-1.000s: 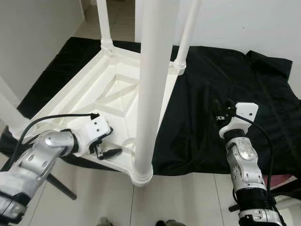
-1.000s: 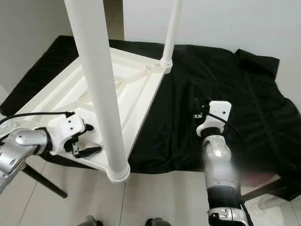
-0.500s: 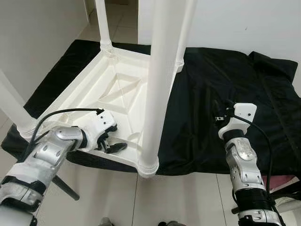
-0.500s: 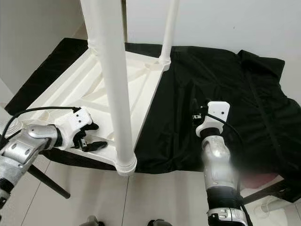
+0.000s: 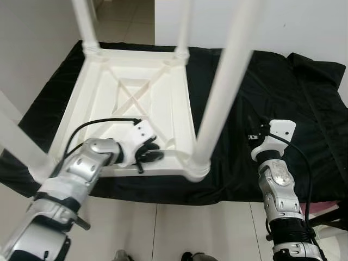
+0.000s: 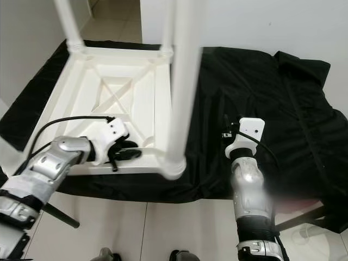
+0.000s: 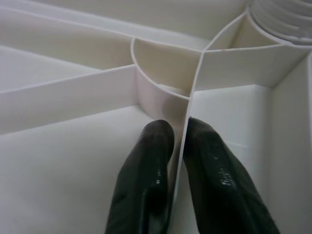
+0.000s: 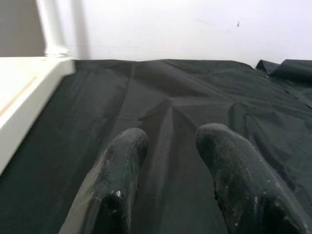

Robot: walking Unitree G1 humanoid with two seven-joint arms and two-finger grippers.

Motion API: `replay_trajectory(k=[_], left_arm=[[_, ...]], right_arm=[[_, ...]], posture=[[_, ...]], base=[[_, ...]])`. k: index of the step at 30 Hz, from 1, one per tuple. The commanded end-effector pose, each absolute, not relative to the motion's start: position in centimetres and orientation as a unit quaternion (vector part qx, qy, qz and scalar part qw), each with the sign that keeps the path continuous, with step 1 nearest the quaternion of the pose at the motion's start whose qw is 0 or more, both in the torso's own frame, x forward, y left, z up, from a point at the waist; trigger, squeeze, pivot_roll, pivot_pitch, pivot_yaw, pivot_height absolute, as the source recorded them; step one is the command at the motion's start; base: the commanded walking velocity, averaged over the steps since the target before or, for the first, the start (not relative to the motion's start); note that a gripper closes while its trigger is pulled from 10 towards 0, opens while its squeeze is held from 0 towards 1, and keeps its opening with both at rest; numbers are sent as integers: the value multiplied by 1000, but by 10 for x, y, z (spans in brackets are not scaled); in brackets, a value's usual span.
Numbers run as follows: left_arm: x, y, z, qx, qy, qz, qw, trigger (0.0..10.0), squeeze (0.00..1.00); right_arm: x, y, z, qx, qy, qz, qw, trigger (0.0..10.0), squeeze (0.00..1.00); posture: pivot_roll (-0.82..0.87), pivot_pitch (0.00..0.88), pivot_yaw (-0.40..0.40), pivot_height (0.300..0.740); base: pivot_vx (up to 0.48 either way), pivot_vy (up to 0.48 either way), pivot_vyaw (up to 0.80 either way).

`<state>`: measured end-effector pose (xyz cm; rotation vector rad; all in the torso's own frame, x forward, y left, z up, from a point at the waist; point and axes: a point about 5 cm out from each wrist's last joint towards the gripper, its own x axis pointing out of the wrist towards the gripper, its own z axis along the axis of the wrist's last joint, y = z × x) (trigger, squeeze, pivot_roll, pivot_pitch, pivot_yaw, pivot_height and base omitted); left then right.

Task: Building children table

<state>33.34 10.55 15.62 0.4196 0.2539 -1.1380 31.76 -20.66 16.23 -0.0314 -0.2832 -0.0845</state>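
from the head views, a white plastic table (image 5: 136,103) lies upside down on a black cloth (image 5: 261,92), its round smooth legs (image 5: 220,103) pointing up. the left gripper (image 5: 148,156) sits at its near edge. in the left wrist view, its glossy fingers (image 7: 146,180) pinch a thin rib (image 7: 181,146). in the right wrist view, the right gripper (image 8: 168,146) hovers over wrinkled cloth, fingers parted and empty.
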Motion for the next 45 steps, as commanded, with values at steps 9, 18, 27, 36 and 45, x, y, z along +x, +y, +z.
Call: replay_trajectory(k=[9,18,27,36,45], left_arm=[[346,102,174,179,44,-419,889,10000,0],[347,113,182,122,32,-378,917,10000,1000],[341,144,193,87,-4,-322,943,10000,541],[296,165,175,20,-9,-343,939,10000,0],[247,155,162,34,14,-459,888,10000,0]], right_arm=[[315,-204,157,-16,-135,-46,990,10000,0],[309,-211,153,-8,-130,-52,990,10000,0],[299,-215,147,-4,-126,-53,991,10000,4],[276,-210,141,20,-129,20,991,10000,1000],[264,-223,141,14,-112,75,991,10000,0]], posture=[[-11,139,-31,740],[-6,130,-44,740],[-21,107,-41,740],[-17,83,-25,740],[-9,73,-20,740]], base=[[0,0,0],[0,0,0],[0,0,0],[0,0,0],[0,0,0]])
